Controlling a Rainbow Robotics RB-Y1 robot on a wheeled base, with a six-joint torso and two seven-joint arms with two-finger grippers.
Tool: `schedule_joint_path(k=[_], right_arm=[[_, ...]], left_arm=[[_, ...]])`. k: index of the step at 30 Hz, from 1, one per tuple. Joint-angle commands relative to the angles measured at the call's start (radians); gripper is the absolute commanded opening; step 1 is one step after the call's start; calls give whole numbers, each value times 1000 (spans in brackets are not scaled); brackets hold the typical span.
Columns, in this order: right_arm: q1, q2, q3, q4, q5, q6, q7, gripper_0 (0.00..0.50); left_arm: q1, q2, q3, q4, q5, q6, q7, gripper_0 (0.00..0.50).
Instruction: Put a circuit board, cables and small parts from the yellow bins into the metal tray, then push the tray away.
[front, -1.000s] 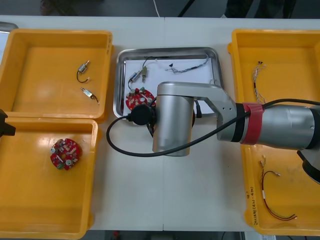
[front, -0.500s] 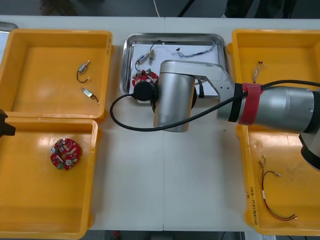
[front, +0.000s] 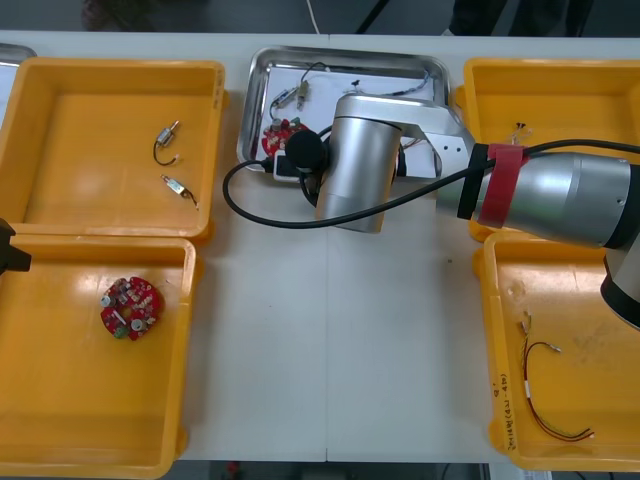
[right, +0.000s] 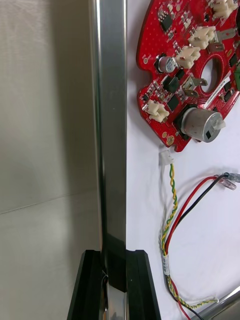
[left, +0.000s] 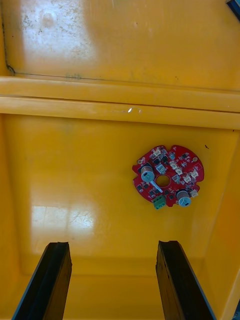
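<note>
Steel tray (front: 258, 100) is lying near the desk (front: 330, 330)'s far edge, stretching away from the right end effector (right: 114, 255), which is pinching its rim; the left end effector (left: 112, 245) is hanging spread over a bin (left: 75, 175).

- metal tray (front: 340, 58), white inside, is sitting at the table's (front: 330, 350) far edge
- round red circuit board (front: 282, 136) is lying flat by the tray's left rim
- cables (right: 172, 200) are lying loose just beside the board
</note>
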Motion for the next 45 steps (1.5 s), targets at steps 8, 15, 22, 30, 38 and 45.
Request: schedule_joint_path(k=[8, 15, 22, 30, 38, 45], right_arm=[[-78, 28, 7, 86, -3, -110, 43, 0], [-84, 35, 7, 109, 9, -149, 74, 0], [-90, 35, 7, 122, 11, -180, 91, 0], [-93, 35, 7, 154, 15, -219, 114, 0], [-93, 38, 7, 162, 15, -214, 123, 500], [-87, 38, -34, 85, -8, -79, 109, 500]], left_arm=[[20, 42, 35, -30, 5, 7, -103, 500], [20, 42, 35, -30, 5, 7, -103, 500], [20, 42, 35, -30, 5, 7, -103, 500], [20, 42, 35, -30, 5, 7, -103, 500], [20, 42, 35, -30, 5, 7, -103, 500], [20, 42, 35, -30, 5, 7, -103, 500]])
